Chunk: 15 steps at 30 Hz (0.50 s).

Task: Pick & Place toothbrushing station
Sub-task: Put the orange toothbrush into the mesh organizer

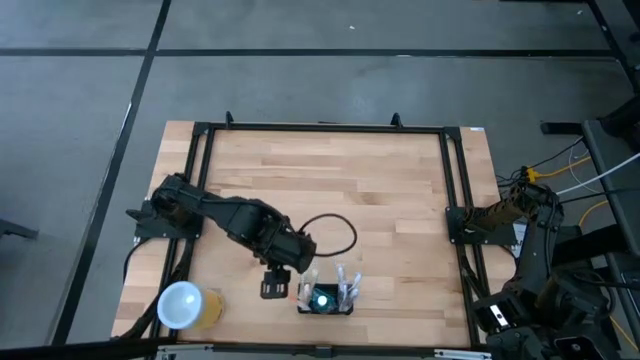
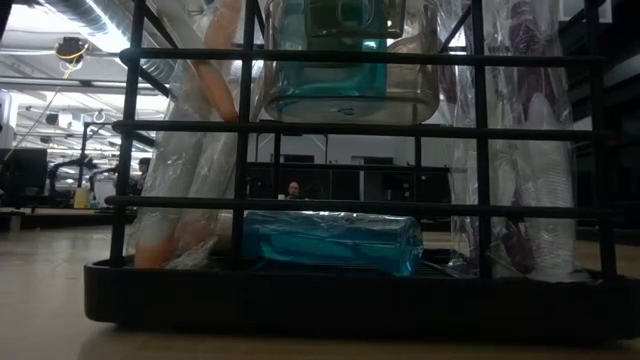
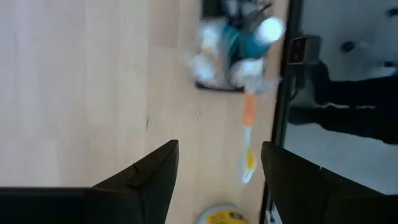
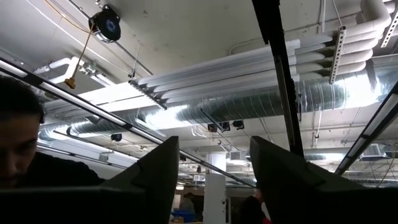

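Left end effector point(image 1: 272, 289) partly open and empty, just beside the toothbrushing station point(image 1: 325, 300) on the table point(image 1: 400, 200)

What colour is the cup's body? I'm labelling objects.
Yellow, under a white top; the cup shows best in the high view.

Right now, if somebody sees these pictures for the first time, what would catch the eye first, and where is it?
The small black toothbrushing station stands near the table's front edge, packed with wrapped items around something teal; in the low view it fills almost the whole picture. The left gripper hovers open just beside it, holding nothing. A round white-topped yellow cup sits at the front left corner, and the right arm waits folded off the table's right side.
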Motion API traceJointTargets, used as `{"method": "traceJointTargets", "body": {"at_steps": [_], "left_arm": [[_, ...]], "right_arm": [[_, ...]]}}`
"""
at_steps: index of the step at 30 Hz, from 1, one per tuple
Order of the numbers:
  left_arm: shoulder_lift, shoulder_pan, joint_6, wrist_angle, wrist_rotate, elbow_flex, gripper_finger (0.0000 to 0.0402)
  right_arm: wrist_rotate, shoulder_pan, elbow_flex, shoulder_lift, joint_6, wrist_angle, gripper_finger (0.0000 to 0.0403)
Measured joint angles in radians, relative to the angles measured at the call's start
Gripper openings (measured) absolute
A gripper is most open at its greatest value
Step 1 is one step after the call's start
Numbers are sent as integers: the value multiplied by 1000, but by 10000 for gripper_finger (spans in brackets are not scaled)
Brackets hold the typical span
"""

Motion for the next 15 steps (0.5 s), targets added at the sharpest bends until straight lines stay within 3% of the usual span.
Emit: {"method": "traceJointTargets", "body": {"at_steps": [7, 15], "left_arm": [[-53, -38, -90, -8, 24, -106, 222], [-66, -146, -172, 2, -13, -248, 181]], "right_arm": [[0, 0, 0, 5, -2, 7, 201], [0, 4, 0, 12, -9, 12, 201]]}}
